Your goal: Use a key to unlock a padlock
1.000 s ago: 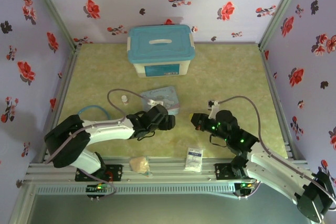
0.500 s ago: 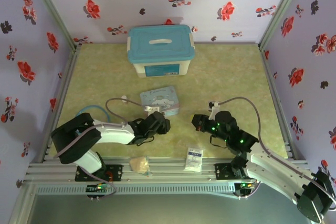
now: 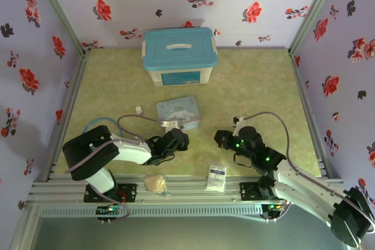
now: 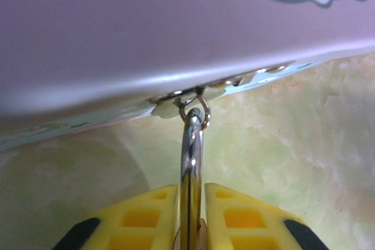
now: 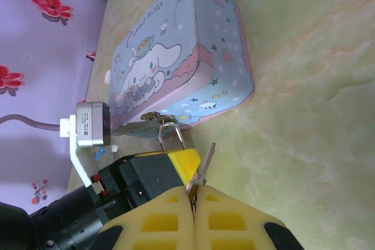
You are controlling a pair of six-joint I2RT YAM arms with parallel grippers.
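Left fingers (image 4: 146, 218) clamp the padlock (image 4: 191, 165), which hangs on the tin (image 5: 176, 57). Right fingers (image 5: 231, 221) pinch the key (image 5: 203, 165) just beside it.

Both arms reach low toward each other, left gripper (image 4: 190, 190) pinched narrow, right gripper (image 5: 193, 196) fully closed

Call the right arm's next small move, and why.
Probably ease the key toward the padlock body. The right jaws grip the key, its tip still short; the left jaws clamp the padlock, hooked to a ring on the tin.
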